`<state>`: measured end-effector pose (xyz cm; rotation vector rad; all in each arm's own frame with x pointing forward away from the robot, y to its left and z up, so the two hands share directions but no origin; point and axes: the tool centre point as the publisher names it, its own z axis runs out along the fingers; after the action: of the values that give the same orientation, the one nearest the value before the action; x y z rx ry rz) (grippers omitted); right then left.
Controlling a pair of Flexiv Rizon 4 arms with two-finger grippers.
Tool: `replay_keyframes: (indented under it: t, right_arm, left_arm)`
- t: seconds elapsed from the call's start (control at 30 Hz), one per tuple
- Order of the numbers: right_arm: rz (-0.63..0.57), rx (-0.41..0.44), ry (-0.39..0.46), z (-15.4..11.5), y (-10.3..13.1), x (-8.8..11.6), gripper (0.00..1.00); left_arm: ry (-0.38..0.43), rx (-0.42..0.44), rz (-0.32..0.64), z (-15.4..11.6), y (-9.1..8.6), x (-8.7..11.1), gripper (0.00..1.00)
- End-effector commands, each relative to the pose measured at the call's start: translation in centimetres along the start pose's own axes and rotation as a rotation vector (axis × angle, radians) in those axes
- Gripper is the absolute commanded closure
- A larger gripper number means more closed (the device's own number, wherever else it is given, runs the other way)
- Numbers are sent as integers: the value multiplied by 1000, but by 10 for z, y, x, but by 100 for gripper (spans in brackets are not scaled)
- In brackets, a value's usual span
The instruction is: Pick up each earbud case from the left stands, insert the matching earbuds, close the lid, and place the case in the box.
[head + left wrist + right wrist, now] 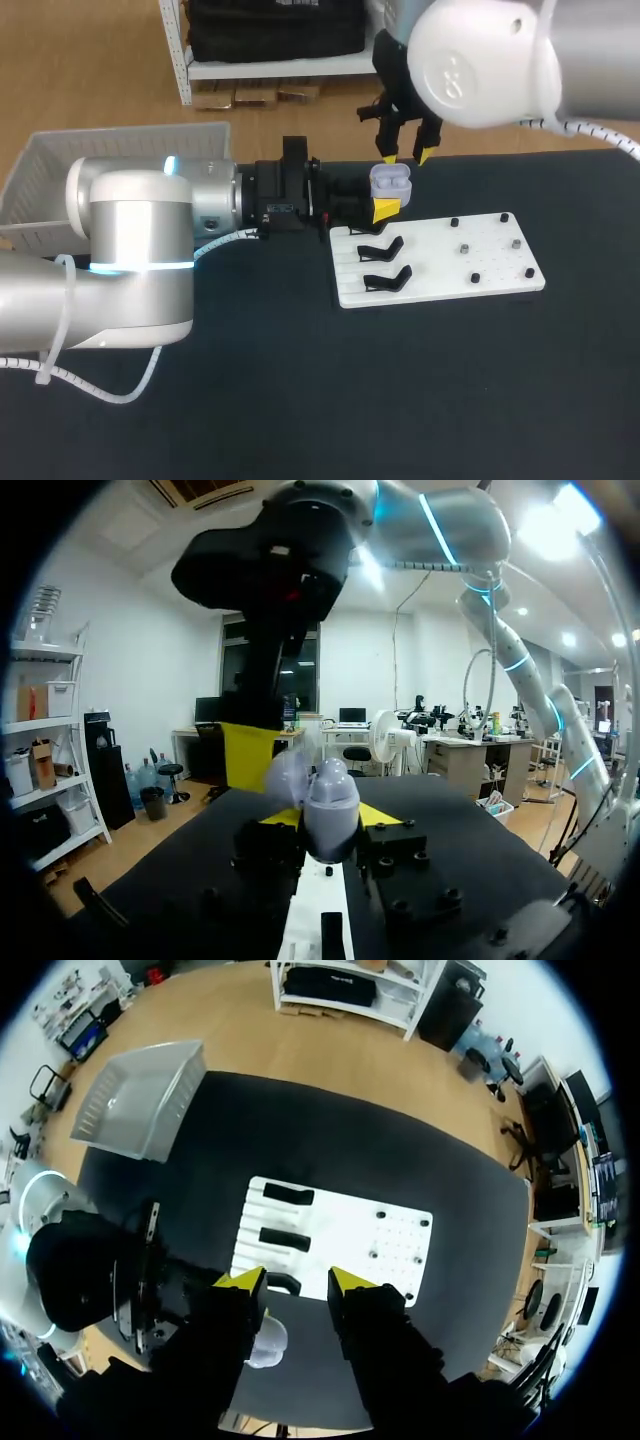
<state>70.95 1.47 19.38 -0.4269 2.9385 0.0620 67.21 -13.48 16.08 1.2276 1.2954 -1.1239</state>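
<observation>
Lavender earbud case [391, 180] gripped by left pincer [386, 202], right pincer [406, 157] spread.

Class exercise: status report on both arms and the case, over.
Left gripper jaws shut on the open earbud case. Right gripper jaws open, above it. Nothing between them.

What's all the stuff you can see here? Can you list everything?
earbud case: one, pale grey, held up over the board's far left corner
board: one, white, on the table
stands: three, black, on the board's left part
pegs: several, dark, on the board's right part
box: one, whitish, at the table's far left
table: one, black
left end effector: yellow tips, shut on the earbud case
right end effector: yellow tips, open, just above the case
</observation>
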Motion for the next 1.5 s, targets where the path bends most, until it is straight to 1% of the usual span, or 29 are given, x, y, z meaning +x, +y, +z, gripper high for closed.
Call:
replay_keyframes:
  t: [0.03,0.2,0.33,0.4,0.53,0.6,0.63,0.67,0.7,0.77,0.83,0.97,1.03,1.1,1.2,1.3,1.33,1.4,1.5]
  right_arm:
    - [-2,-4,-22,-6,1,16,60]
    - [-2,-22,-28,-10,6,24,59]
    - [0,-25,-28,-7,9,25,58]
    - [19,-25,-58,-14,7,25,57]
    - [78,-58,-141,-35,1,30,55]
    - [104,-73,-180,-43,-3,35,51]
    - [108,-75,-199,-47,-4,38,43]
    - [117,-83,-222,-51,-5,41,18]
    - [128,-91,-241,-55,-5,43,0]
    - [164,-99,-267,-60,-8,48,0]
    - [164,-99,-267,-60,-8,48,0]
    - [164,-99,-267,-60,-8,48,0]
    - [164,-99,-267,-60,-8,48,0]
    - [164,-99,-267,-60,-8,48,0]
    - [164,-99,-267,-60,-8,48,0]
    - [164,-99,-267,-60,-8,48,0]
    - [164,-99,-267,-60,-8,48,0]
    - [164,-99,-267,-60,-8,48,0]
    - [164,-99,-267,-60,-8,48,0]
  left_arm:
    - [-9,-9,6,0,-1,2,100]
    - [-9,-9,6,0,-1,2,100]
    - [-9,-9,6,0,-1,2,100]
    - [-9,-9,6,0,-1,2,100]
    - [-9,-9,6,0,-1,2,100]
    - [-9,-9,6,0,-1,2,100]
    - [-9,-9,6,0,-1,2,100]
    - [-9,-9,6,0,-1,2,100]
    - [-9,-9,6,0,-1,2,100]
    - [-18,-8,12,-3,0,-1,100]
    - [-31,-12,26,-12,3,-8,100]
    - [-47,-37,45,-38,12,-19,100]
    - [-66,-54,66,-60,20,-28,100]
    - [-58,-62,83,-76,27,-33,100]
    - [-59,-73,100,-109,42,-42,100]
    - [-20,-69,130,-144,58,-51,100]
    - [-10,-60,135,-153,60,-54,100]
    - [11,-49,136,-170,68,-53,100]
    - [50,-25,137,-208,91,-47,100]
